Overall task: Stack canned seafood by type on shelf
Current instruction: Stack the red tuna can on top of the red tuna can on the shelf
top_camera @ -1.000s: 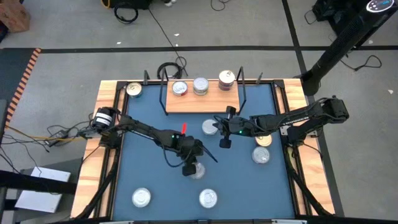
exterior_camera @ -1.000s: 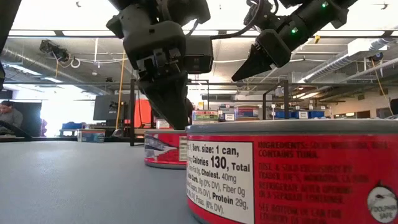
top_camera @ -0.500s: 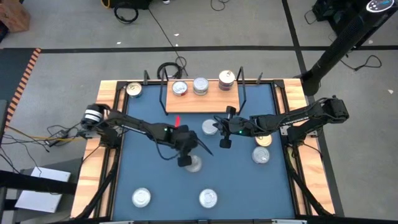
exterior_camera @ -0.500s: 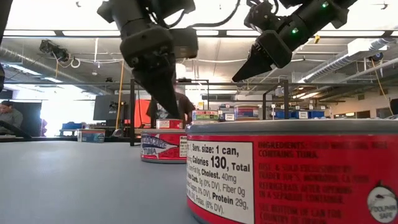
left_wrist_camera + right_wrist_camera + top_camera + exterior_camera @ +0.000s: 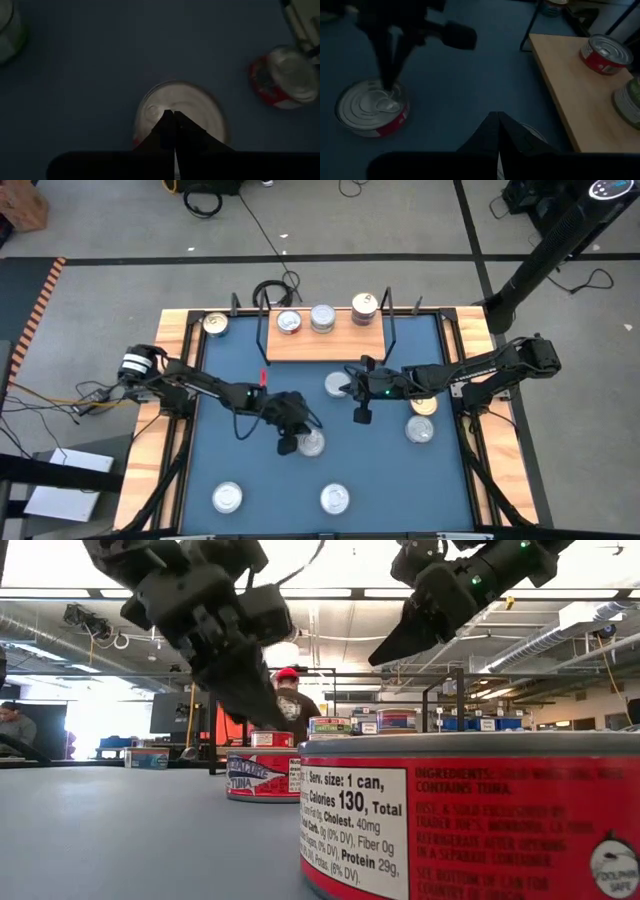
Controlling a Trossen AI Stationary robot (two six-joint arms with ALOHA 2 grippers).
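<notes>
Blue felt covers the desk (image 5: 230, 465), boxed by a wooden rim, with grey floor and cables beyond. At the far edge sits the shelf (image 5: 325, 342), carrying three tins (image 5: 322, 317) in a row; more tins lie scattered on the blue, one at the far left corner (image 5: 215, 324) and two near the front (image 5: 228, 498). The left gripper (image 5: 290, 444), clenched with nothing in it, hovers with its tips a little above the lid of a red-sided tin (image 5: 312, 443) mid-desk, not touching it. The right gripper (image 5: 362, 416), also clenched and empty, hovers close to another tin (image 5: 337, 385) just in front of the shelf. These tins look rigid and fairly heavy for their size, with slick metal lids; pressing from above gives no hold, so I reckon the fingers should open and straddle the curved side wall.
</notes>
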